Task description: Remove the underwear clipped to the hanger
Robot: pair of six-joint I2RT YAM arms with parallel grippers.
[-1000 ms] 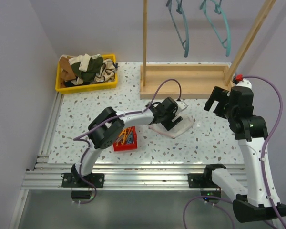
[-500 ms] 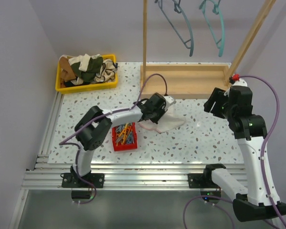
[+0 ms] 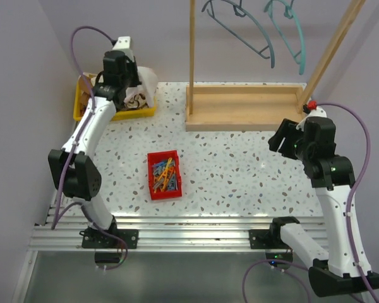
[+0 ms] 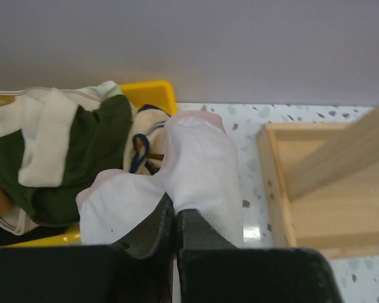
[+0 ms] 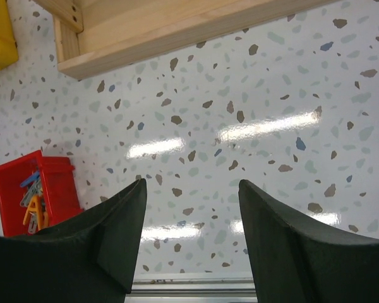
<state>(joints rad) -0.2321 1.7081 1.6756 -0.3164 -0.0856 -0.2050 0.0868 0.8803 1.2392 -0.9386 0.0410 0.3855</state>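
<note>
Now the pale underwear [image 4: 199,164] is clenched by the left gripper [image 4: 175,214].
It is held over the yellow bin's [image 4: 153,91] right rim; the right gripper [image 5: 191,189] is spread, empty.

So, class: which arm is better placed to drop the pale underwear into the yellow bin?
Left: the left hand grips the pale underwear at the yellow bin; the right hand hangs open across the table.

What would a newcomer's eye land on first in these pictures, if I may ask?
The left hand, stretched to the far left corner, pinches pale pink underwear above the yellow bin of clothes. Mid-table sits a red tray of clips; two teal hangers hang bare on the wooden rack.
</note>
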